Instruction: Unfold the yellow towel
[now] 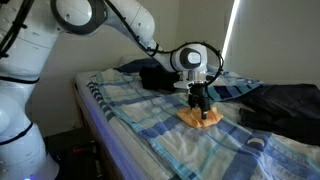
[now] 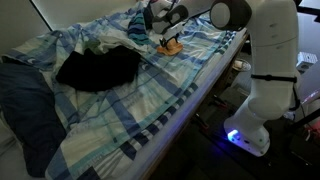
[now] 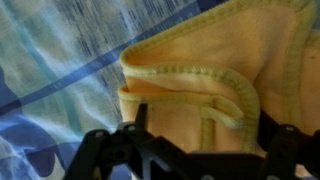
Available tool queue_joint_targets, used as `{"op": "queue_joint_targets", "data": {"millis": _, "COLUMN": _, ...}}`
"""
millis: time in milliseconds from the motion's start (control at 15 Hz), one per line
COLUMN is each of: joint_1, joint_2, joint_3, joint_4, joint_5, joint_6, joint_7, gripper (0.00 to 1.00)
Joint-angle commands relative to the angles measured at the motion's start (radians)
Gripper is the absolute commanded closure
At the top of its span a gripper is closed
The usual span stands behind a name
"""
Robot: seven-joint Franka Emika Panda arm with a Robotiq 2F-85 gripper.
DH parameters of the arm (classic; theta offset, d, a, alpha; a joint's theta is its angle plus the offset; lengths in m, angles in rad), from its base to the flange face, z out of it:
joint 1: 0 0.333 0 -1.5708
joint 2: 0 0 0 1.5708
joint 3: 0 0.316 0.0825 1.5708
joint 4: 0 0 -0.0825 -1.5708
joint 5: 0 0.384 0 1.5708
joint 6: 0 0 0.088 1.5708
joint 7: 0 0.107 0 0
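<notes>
Your black two-finger gripper (image 1: pixel 203 107) hangs at a slight tilt over the small yellow-orange soft cloth towel (image 1: pixel 200 119), fingertips at or just above it; you can't tell contact from the exterior views. In the wrist view the gripper (image 3: pixel 200 130) has its fingers (image 3: pixel 140 122) spread wide, one on each side of the frame, nothing pinched, and the towel (image 3: pixel 190 85) fills the space between and ahead of them.

The towel is folded: layered stitched hems curl over each other, with a rounded fold edge toward the wrist view's left. It lies on the blue-and-white plaid bedsheet (image 1: pixel 150 122), near the middle of the bed in an exterior view (image 2: pixel 173 46) and close to the side where your white robot arm (image 2: pixel 255 50) stands.

A heap of dark clothing (image 2: pixel 97 68) lies on the bedsheet (image 2: pixel 170 95), apart from the towel. More dark fabric (image 1: pixel 285 103) lies at the bed's far side.
</notes>
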Motion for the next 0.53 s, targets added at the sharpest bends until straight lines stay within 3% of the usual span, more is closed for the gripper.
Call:
{"op": "queue_joint_targets", "data": {"millis": 0, "joint_1": 0.001, "joint_2": 0.004, "joint_3": -0.007, "joint_4": 0.019, "joint_5": -0.015, "joint_6": 0.014, "joint_7": 0.010, "gripper": 0.00}}
{"op": "queue_joint_targets", "data": {"millis": 467, "joint_1": -0.001, "joint_2": 0.002, "joint_3": -0.014, "joint_4": 0.032, "joint_5": -0.017, "joint_6": 0.018, "joint_7": 0.011, "gripper": 0.00}}
